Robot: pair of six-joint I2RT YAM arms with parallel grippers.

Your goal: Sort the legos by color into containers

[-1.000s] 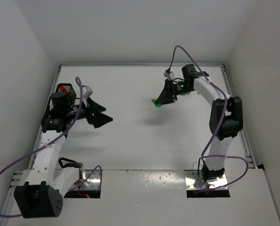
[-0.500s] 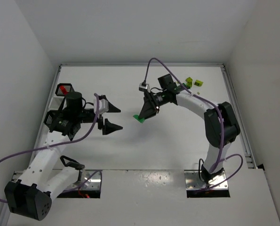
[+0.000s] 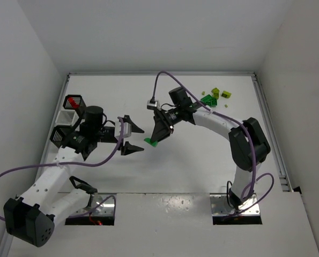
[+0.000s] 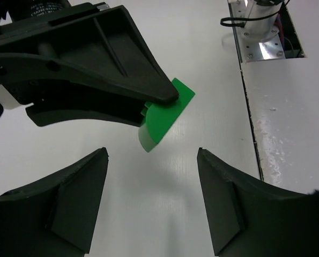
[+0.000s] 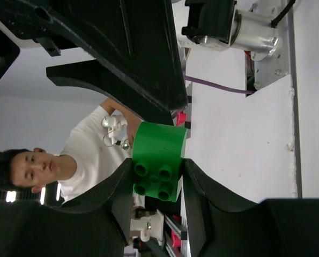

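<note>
My right gripper is shut on a green lego brick and holds it above the table's middle. In the right wrist view the brick sits studs-out between my fingertips. My left gripper is open and empty, facing the brick from the left with a small gap. In the left wrist view the brick hangs just beyond my open left gripper. Three containers stand at the left edge: a black bin with red pieces, a white bin and a black bin.
Loose legos lie at the back right: a green one and yellow-green ones. The right arm's purple cable loops over the middle. White walls enclose the table on three sides.
My right arm has swung left and nearer with the green brick. My left gripper has moved right to the centre, and the two now face each other closely.
</note>
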